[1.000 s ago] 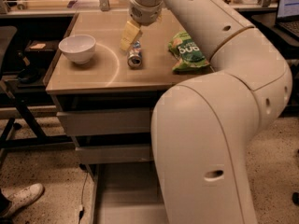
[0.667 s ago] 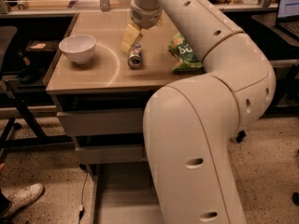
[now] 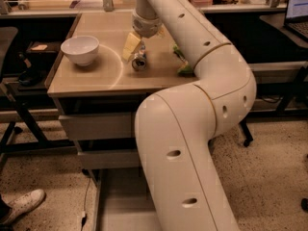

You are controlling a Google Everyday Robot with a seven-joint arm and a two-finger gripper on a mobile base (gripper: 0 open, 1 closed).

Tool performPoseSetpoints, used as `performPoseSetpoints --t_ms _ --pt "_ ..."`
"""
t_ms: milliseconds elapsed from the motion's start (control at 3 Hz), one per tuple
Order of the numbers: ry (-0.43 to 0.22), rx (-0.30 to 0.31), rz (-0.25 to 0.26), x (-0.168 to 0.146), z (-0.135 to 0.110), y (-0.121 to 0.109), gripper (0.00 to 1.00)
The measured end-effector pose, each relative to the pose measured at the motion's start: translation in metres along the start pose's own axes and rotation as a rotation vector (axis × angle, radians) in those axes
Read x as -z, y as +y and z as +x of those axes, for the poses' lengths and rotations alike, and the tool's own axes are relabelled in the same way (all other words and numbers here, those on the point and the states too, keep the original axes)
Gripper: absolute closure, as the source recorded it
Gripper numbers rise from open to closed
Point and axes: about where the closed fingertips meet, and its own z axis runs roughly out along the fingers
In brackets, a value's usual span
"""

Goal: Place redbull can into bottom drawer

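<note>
The redbull can (image 3: pixel 139 61) lies on its side on the wooden tabletop (image 3: pixel 91 78), its shiny top facing me. My gripper (image 3: pixel 140 48) hangs right over the can's far end, open, with one yellowish finger (image 3: pixel 130 46) angled down at the can's left side; the other finger is mostly hidden by the wrist. The can rests on the table and is not lifted. The bottom drawer (image 3: pixel 120 196) is pulled out below the two upper drawers, showing a plain grey floor; my arm covers its right part.
A white bowl (image 3: pixel 80 49) stands left of the can. A green snack bag (image 3: pixel 183 64) lies to the right, mostly behind my arm. A chair base (image 3: pixel 19 124) and a person's shoe (image 3: pixel 21 203) are at the left on the floor.
My arm's large lower link has swung left and covers more of the drawers and the green bag. The gripper stays at the can, which has not moved.
</note>
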Motion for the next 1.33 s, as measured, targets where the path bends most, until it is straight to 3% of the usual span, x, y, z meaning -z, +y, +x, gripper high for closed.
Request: performPoseSetpoints --t_ms 333,667,1333 --pt "0.004 -0.004 -0.023 -0.010 -0.007 0.006 0.00" --pt "-0.010 0.007 -0.068 -0.016 -0.015 0.017 0.18" --pt "-0.034 0.008 -0.062 -0.020 -0.023 0.015 0.64"
